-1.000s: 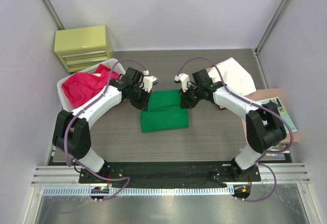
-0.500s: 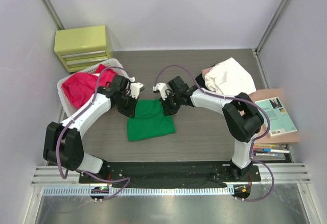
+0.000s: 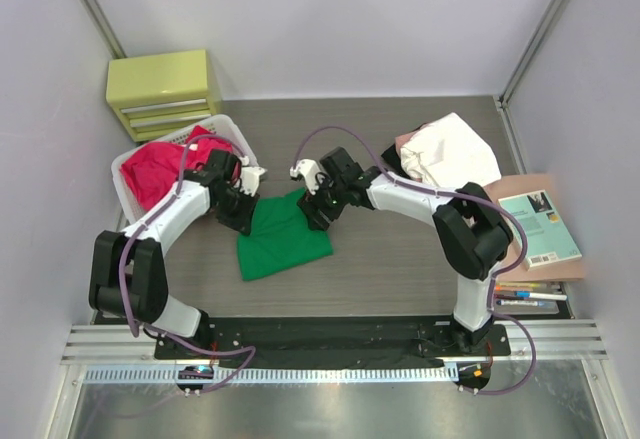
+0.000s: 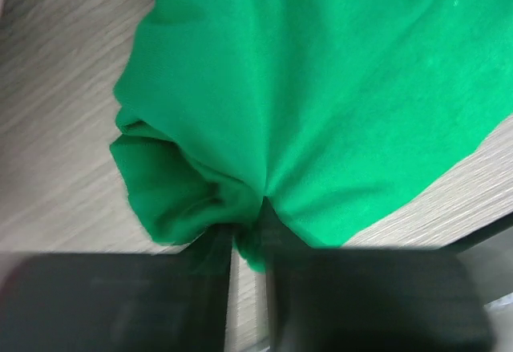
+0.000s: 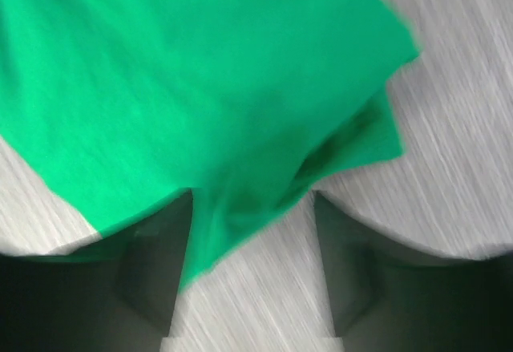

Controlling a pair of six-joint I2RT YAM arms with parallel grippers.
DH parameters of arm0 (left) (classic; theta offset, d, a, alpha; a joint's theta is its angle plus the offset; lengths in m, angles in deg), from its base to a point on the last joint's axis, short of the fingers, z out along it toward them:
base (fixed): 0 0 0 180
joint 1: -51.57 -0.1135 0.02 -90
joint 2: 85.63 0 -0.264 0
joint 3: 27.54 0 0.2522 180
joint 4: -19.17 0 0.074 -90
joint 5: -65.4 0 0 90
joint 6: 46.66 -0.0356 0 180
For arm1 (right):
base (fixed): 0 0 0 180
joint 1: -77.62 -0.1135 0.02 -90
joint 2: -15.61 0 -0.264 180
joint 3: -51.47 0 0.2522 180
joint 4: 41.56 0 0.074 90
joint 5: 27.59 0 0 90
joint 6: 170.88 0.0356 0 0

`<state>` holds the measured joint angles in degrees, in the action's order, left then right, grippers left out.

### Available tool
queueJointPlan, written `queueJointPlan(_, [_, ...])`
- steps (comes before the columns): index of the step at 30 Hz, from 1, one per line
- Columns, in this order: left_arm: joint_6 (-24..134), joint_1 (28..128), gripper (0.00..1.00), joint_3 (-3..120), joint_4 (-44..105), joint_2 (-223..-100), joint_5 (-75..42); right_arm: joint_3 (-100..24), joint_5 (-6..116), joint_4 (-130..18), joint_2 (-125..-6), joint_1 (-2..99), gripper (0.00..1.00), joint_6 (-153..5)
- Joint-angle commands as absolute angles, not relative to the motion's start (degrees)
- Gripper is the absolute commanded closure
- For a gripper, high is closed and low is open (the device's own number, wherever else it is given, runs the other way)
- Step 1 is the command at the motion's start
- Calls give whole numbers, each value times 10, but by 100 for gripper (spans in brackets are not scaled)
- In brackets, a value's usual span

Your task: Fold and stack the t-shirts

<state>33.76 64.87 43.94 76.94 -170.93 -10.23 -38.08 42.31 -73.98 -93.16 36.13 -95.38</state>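
Wood-grain table (image 3: pixel 400 259) bears green t-shirt (image 3: pixel 280 237) pinched by left jaws.

nothing can be read anywhere; the print on the teal book (image 3: pixel 538 229) cover, at 3 o'clock, is too small.

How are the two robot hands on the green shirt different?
The left hand is pinched shut on a bunched edge of the green t-shirt; the right hand is open, with cloth lying loose in the gap. The left hand is on the shirt's basket side; the right hand is on the other side. Both are black and low over the same shirt.
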Motion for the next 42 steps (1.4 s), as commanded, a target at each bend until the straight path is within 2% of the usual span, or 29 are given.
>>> queueJointPlan(1, [321,638,61,435,782,-1697,-112,-338,456,-726,-847,361,10,-963])
queueJointPlan(3, [319,638,47,425,778,-1669,-120,-306,464,-721,-816,361,5,-965])
queueJointPlan(6, [305,634,42,425,788,-1626,-137,-267,485,-724,-754,368,3,-974])
queueJointPlan(13, [267,594,39,423,841,-1546,-173,-211,496,-769,-611,467,2,-969])
queueJointPlan(14, [266,588,39,422,844,-1531,-175,-206,497,-769,-560,511,1,-974])
queueJointPlan(18, [281,563,36,427,828,-1440,-194,-187,535,-755,-492,638,0,-984])
queueJointPlan(22, [343,561,34,440,789,-1345,-214,-247,514,-745,-588,755,0,-935])
queueJointPlan(24, [360,561,33,442,771,-1297,-219,-275,528,-733,-637,764,0,-926])
queueJointPlan(28, [339,548,32,440,781,-1260,-262,-356,601,-711,-748,765,0,-894])
queueJointPlan(32, [328,547,30,412,776,-1228,-269,-413,622,-711,-834,769,0,-864])
queueJointPlan(35, [333,547,30,409,778,-1225,-277,-447,646,-706,-880,789,0,-855])
queueJointPlan(42, [331,543,29,403,777,-1225,-275,-469,621,-695,-890,834,0,-847])
